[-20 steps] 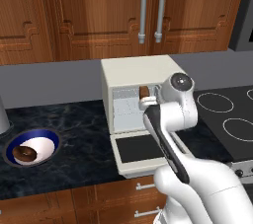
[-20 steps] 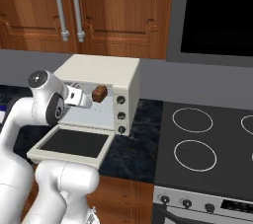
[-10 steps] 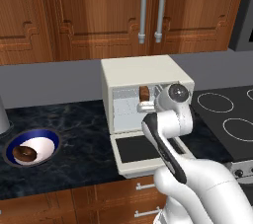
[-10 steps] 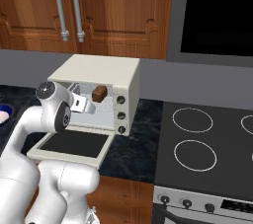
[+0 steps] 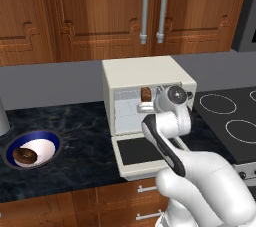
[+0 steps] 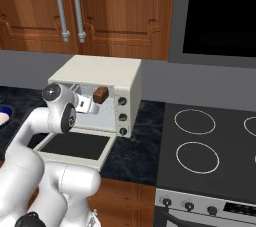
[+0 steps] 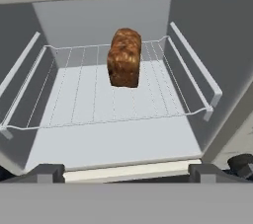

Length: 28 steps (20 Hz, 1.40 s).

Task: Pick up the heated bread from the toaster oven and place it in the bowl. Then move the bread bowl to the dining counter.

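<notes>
With its fingers spread wide at the mouth of the cream-white boxy toaster oven (image 5: 145,106), the two-finger gripper (image 7: 126,172) should reach straight in along the wire rack (image 7: 106,92) and straddle the small brown bread chunk (image 7: 124,57) standing toward the far end.

Brown wooden wall cabinets (image 5: 125,11) with metal handles (image 5: 152,11) hang above a grey wall (image 5: 50,83); a black stovetop (image 6: 210,146) sits right.
</notes>
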### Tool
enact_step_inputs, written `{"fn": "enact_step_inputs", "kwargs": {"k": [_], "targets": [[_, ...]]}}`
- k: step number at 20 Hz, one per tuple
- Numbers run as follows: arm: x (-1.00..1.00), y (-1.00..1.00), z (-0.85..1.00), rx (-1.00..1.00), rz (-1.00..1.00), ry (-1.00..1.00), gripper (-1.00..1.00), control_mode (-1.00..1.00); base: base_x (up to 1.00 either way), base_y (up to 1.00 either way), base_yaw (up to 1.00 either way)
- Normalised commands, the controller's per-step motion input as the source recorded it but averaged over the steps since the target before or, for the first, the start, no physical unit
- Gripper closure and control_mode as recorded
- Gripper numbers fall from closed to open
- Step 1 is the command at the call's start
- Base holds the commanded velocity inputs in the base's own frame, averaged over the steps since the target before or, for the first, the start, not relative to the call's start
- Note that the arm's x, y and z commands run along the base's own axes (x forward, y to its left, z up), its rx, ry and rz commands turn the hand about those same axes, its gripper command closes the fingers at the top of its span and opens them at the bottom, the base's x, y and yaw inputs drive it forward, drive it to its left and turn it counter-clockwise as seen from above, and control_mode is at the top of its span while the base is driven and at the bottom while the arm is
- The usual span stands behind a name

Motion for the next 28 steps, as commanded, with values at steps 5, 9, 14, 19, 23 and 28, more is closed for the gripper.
{"fn": "enact_step_inputs", "kwargs": {"k": [5,9,14,19,23,28], "targets": [[0.25,0.00,-0.16,0.00,0.00,0.00,-1.00,-1.00,0.00,0.00,0.00],[0.25,0.00,-0.23,0.00,0.00,0.00,-1.00,-1.00,0.00,0.00,0.00],[0.29,0.00,-0.28,0.00,0.00,0.00,-1.00,-1.00,0.00,0.00,0.00],[0.34,0.00,-0.17,0.00,0.00,0.00,-1.00,-1.00,0.00,0.00,0.00],[0.22,0.01,-0.12,0.00,0.00,0.00,-1.00,-1.00,0.00,0.00,0.00],[0.01,0.02,-0.19,0.00,0.00,0.09,-1.00,-1.00,0.00,0.00,0.00]]}}
